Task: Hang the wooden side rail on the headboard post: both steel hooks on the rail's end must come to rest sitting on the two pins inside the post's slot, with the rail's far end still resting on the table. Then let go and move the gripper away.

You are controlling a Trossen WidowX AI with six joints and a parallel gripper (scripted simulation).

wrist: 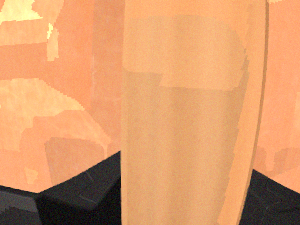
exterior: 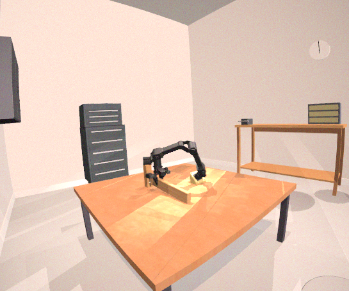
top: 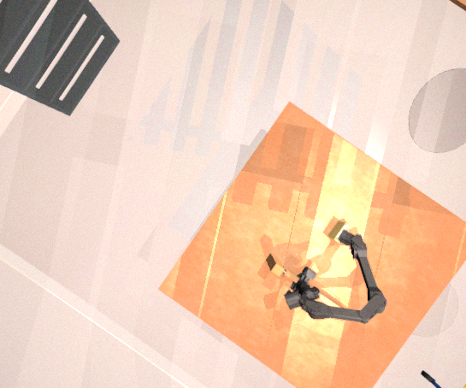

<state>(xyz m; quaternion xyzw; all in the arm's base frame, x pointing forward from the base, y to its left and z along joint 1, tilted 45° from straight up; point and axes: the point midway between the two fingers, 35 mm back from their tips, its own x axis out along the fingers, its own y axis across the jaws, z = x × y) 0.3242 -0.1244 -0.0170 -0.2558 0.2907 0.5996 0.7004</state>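
The wooden side rail (top: 329,298) (exterior: 177,191) (wrist: 182,124) is a long pale board lying lengthwise away from the headboard post. Its far end is low at the table top (exterior: 186,240) in the exterior view. The headboard post (top: 277,268) (exterior: 145,176) stands upright with a dark top. The rail's near end is close to the post, with a small bright metal spot between them in the top view. The hooks, pins and slot are too small or hidden to tell whether they are engaged. My gripper (top: 302,284) (exterior: 155,180) (wrist: 173,157) is shut on the rail near its post end.
The arm arches from its base beside a pale block (top: 337,230) (exterior: 196,177), behind the rail in the exterior view. A dark drawer cabinet (exterior: 104,144) and a wooden workbench (exterior: 288,125) stand beyond the table.
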